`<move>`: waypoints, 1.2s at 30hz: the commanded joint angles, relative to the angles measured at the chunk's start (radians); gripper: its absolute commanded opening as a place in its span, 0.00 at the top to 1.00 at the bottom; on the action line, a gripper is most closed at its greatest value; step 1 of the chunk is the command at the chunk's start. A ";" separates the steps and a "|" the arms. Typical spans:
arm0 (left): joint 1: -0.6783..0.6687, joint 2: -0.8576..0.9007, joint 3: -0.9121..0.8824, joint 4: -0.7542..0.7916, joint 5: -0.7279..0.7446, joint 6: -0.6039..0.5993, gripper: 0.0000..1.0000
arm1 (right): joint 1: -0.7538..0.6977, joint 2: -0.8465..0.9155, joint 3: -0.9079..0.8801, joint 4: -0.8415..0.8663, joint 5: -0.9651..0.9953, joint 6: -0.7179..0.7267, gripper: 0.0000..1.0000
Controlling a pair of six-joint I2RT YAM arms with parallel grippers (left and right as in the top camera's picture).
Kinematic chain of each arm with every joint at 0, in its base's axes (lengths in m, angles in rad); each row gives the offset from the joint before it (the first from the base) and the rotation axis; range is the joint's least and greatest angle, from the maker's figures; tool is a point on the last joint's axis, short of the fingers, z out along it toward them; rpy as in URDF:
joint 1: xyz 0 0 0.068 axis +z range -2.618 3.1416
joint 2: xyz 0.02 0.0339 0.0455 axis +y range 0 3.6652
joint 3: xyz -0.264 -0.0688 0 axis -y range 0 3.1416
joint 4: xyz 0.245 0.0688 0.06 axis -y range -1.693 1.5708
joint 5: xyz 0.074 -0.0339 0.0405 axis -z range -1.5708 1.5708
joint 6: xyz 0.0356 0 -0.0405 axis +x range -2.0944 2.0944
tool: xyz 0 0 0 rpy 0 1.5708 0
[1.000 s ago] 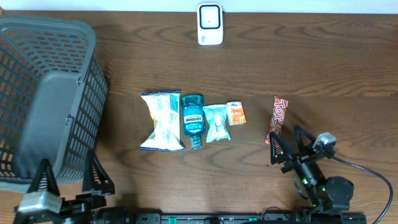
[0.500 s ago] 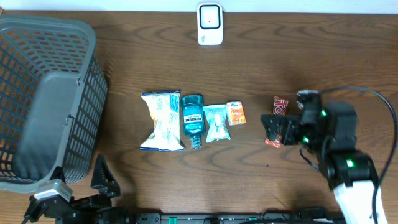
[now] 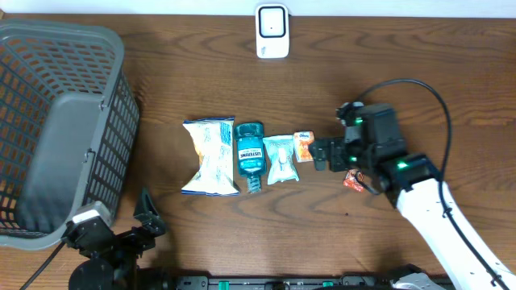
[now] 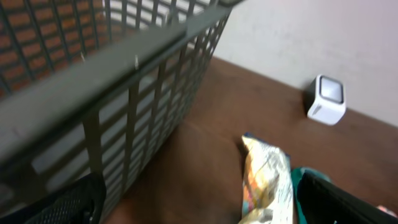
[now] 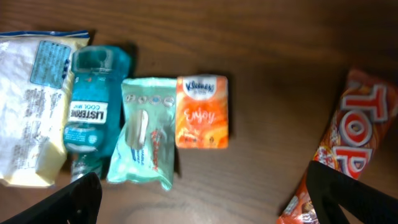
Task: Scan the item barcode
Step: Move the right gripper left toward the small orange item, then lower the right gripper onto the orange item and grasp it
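Two grippers, both spread wide, nothing held. Right gripper (image 3: 319,155) is poised over the table with the tissue pack (image 5: 202,112) just ahead of its tips, centred between the fingers. Candy bar (image 5: 348,137) lies close beside one finger, partly under the arm from overhead. Wipes (image 5: 146,130), mouthwash (image 5: 93,106) and chips (image 5: 31,106) line up farther out past the tissue pack. Scanner (image 3: 272,31) sits well off to one side. Left gripper (image 4: 199,186) is raised, with the basket (image 4: 124,93) close on one side and the chips ahead.
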State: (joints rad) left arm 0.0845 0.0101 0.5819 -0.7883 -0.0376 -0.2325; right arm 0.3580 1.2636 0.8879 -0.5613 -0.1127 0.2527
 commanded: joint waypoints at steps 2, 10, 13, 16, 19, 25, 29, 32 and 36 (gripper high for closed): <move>0.005 -0.007 -0.005 -0.019 -0.015 0.002 0.02 | 0.134 0.078 0.051 0.012 0.347 0.068 0.01; 0.005 -0.007 -0.005 -0.019 -0.015 0.002 0.02 | 0.204 0.344 0.163 0.037 0.474 0.098 0.14; 0.005 -0.007 -0.005 -0.019 -0.016 0.002 0.02 | 0.206 0.421 0.230 0.031 0.473 0.098 0.21; 0.005 -0.007 -0.005 -0.019 -0.015 0.002 0.02 | 0.207 0.460 0.259 0.039 0.434 0.100 0.23; 0.005 -0.007 -0.005 -0.019 -0.016 0.002 0.02 | 0.207 0.486 0.259 0.059 0.417 0.099 0.24; 0.005 -0.007 -0.005 -0.019 -0.015 0.002 0.02 | 0.254 0.546 0.259 0.050 0.415 0.076 0.28; 0.005 -0.007 -0.005 -0.019 -0.016 0.002 0.02 | 0.282 0.557 0.258 0.045 0.419 0.064 0.27; 0.005 -0.007 -0.005 -0.019 -0.015 0.002 0.02 | 0.285 0.587 0.256 0.029 0.445 0.064 0.31; 0.005 -0.007 -0.005 -0.019 -0.015 0.002 0.02 | 0.285 0.596 0.256 0.006 0.489 0.064 0.33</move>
State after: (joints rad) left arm 0.0845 0.0101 0.5781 -0.8078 -0.0402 -0.2321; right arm 0.6407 1.8465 1.1316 -0.5426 0.3229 0.3252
